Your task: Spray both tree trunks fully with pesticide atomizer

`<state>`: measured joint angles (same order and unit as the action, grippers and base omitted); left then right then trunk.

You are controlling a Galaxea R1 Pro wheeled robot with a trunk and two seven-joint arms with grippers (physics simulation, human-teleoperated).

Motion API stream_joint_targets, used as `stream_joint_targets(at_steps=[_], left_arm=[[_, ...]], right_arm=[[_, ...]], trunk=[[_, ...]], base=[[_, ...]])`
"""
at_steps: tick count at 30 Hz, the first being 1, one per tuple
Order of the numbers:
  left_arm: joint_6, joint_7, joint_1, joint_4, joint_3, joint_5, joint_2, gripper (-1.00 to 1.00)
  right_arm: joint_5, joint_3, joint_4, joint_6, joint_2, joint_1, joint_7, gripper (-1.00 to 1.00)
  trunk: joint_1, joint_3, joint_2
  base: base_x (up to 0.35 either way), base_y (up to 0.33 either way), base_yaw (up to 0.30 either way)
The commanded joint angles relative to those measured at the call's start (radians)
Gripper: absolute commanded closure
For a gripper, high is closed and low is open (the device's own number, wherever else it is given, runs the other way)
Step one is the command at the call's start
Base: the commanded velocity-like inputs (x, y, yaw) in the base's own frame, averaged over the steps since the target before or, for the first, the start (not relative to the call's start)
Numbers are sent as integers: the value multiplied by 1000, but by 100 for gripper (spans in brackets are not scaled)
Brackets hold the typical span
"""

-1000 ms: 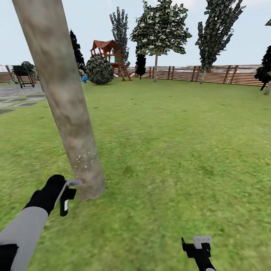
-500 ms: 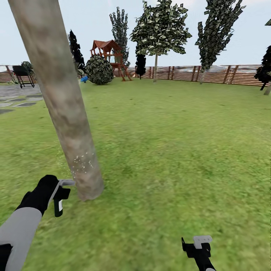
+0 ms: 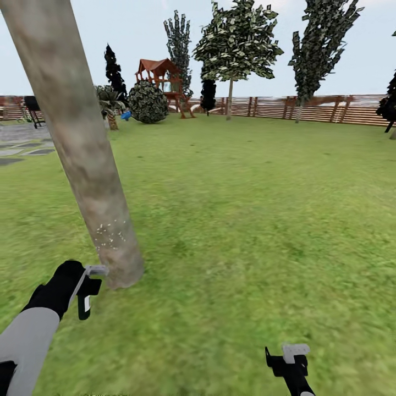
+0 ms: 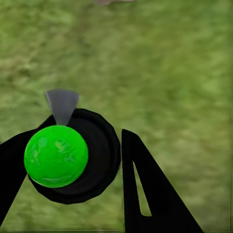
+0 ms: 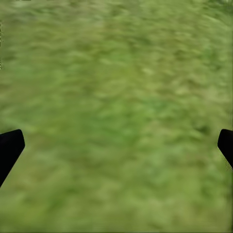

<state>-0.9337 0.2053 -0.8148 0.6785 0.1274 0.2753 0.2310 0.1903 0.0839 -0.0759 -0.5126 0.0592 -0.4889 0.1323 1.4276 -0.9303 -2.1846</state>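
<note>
While sliding right past the tree trunk (image 3: 82,159) since a second ago, spraying white flecks low down; left tool (image 3: 88,290) clamped on pesticide atomizer (image 4: 73,155), right tool (image 3: 289,357) spread apart, idling.

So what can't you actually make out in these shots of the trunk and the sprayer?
- Tree trunk: its crown is cut off by the head view's top edge; its far side is hidden.
- Atomizer: the left wrist view shows a green ball on a dark round body, no label, between the left gripper fingers.
- Right gripper: arm cut off by the bottom edge.
</note>
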Motion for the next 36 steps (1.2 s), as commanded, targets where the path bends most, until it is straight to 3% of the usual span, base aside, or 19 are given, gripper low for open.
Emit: stream_joint_targets(at_steps=[1, 13, 20, 27, 36], left_arm=[[-3, 9, 0, 1, 3, 12, -1, 100], [14, 3, 2, -2, -3, 11, -16, 100], [24, -68, 2, -22, -3, 2, -24, 100], [23, -71, 2, -21, 0, 2, -24, 100], [23, -73, 2, -19, 3, 2, -24, 100]], right_arm=[[10, 8, 1, -3, 0, 0, 3, -100], [9, 8, 1, -3, 1, 0, 4, -100], [9, 8, 1, -3, 1, 0, 4, -100], [9, 8, 1, -3, 0, 0, 4, -100], [9, 8, 1, -3, -1, 0, 4, -100]], trunk=[[0, -1, 0], [0, -1, 0], [0, -1, 0], [0, -1, 0], [0, -1, 0]], base=[[84, -257, 241], [215, -202, 103], [239, -186, 0], [-15, -261, 13], [21, -266, 249]])
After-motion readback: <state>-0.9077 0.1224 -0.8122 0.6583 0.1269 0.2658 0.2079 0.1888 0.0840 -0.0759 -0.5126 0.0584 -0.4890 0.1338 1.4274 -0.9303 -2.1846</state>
